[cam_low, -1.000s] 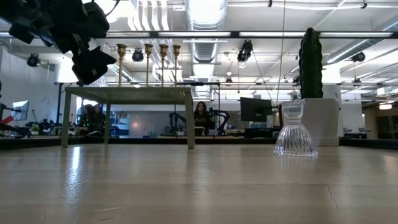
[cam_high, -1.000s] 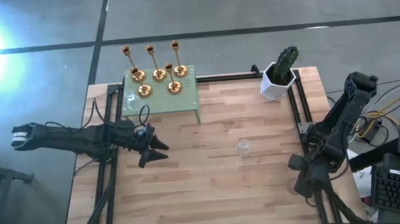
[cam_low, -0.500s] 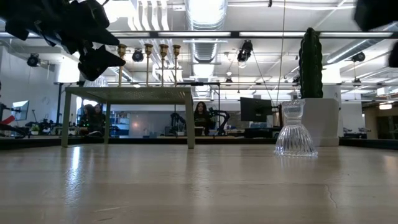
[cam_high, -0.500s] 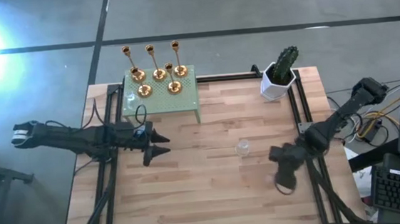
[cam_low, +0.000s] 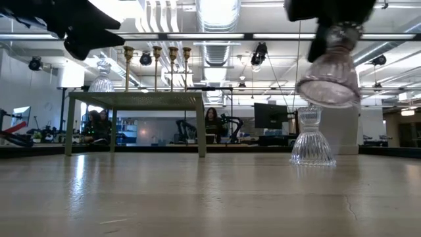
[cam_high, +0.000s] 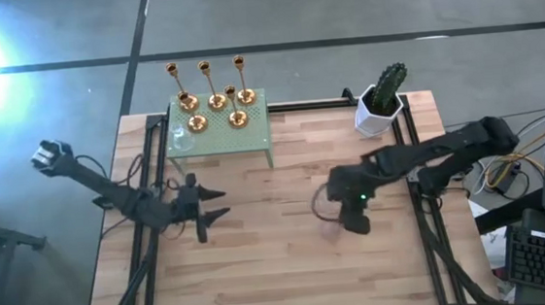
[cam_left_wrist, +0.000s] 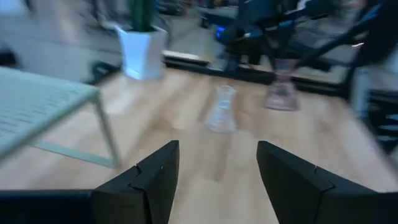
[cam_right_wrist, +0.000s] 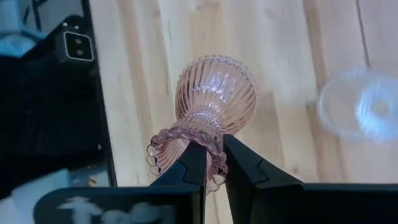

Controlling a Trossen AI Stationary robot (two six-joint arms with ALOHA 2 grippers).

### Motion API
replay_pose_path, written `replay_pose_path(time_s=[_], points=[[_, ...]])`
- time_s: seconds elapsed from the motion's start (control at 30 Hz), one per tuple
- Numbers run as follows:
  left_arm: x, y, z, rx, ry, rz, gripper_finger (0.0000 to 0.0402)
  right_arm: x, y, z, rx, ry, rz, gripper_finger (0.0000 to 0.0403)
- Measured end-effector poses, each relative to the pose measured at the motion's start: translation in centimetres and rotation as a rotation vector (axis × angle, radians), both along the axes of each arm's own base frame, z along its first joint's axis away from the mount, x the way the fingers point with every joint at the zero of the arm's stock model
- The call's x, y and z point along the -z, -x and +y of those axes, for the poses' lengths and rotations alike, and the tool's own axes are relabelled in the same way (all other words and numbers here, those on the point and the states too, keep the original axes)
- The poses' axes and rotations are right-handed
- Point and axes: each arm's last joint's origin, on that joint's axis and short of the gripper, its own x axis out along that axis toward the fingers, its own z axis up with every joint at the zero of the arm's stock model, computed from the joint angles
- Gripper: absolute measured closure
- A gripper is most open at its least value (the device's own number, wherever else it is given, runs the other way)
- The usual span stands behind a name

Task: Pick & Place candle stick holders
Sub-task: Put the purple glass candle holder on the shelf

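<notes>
My right gripper (cam_right_wrist: pixel 210 163) pinches a ribbed pink glass holder (cam_right_wrist: pixel 211 106), rim partly hidden; clear glass holder (cam_right_wrist: pixel 365 112) just beside; left gripper (cam_left_wrist: pixel 214 174) partly open.

Wooden table (cam_high: pixel 262 260), plank top, dark frame rails along both sides. Pale green perforated stand (cam_high: pixel 242 135) at the far edge. White pot (cam_high: pixel 378 113) holding a green cactus (cam_high: pixel 390 82), far right corner. Seated person (cam_low: pixel 212 122) in the room behind.
</notes>
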Motion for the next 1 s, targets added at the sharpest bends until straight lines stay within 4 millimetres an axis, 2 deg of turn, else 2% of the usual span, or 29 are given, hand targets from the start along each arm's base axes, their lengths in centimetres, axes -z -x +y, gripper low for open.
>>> replay_pose_path(time_s=[0.37, 0.6, 0.77, 1.0], points=[[0.4, -1.5, -0.7, -0.131, -0.235, 0.009, 0.0181, -1.0, -7.5, -4.1, -0.181, 0.077, 0.048, 0.0379], [0.7, -2.5, -0.2, -0.130, -0.235, 0.009, 0.0181, -2.5, -11.9, -6.6, -0.221, 0.124, -0.029, 0.0379], [0.9, -3.5, 0.4, -0.069, -0.197, -0.005, 0.0181, -3.3, -14.1, -7.7, -0.241, 0.151, -0.043, 0.0379], [0.4, -5.9, 1.8, 0.046, -0.159, 0.013, 0.0181, -3.2, -16.2, -8.3, -0.283, 0.208, 0.025, 0.0379]])
